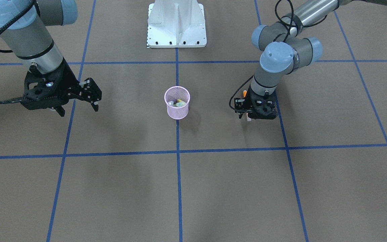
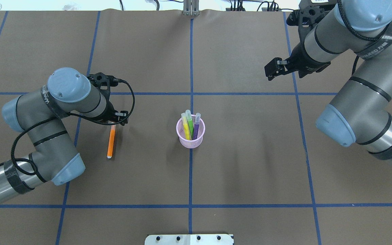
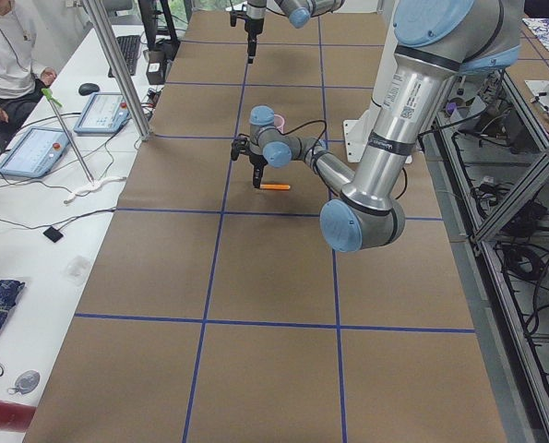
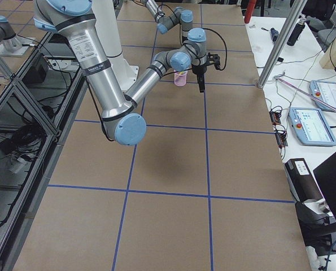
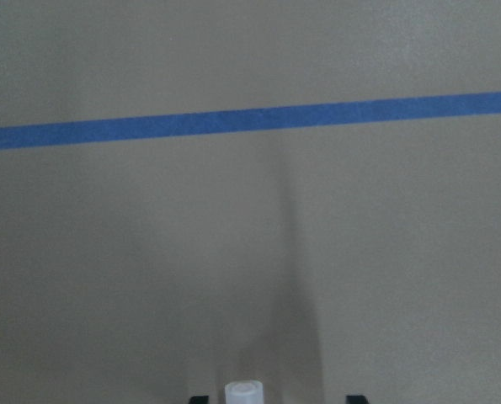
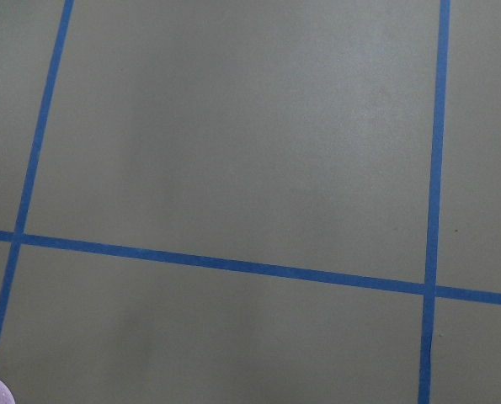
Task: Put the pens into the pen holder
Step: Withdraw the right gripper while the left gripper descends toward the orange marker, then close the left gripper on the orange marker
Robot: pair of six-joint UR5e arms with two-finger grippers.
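The pink mesh pen holder stands at the table's centre. A green pen, a yellow one and a purple one stand inside it. The orange pen lies flat on the table to its left. My left gripper points down over that pen's far end, open. In the left wrist view its fingertips straddle the pale cap without touching it. My right gripper hangs open and empty above the table, far to the right.
The robot's white base plate sits at the table's near edge. Blue tape lines grid the brown surface. In the exterior left view, a side desk with tablets, a metal post and a seated person lie beyond the far edge.
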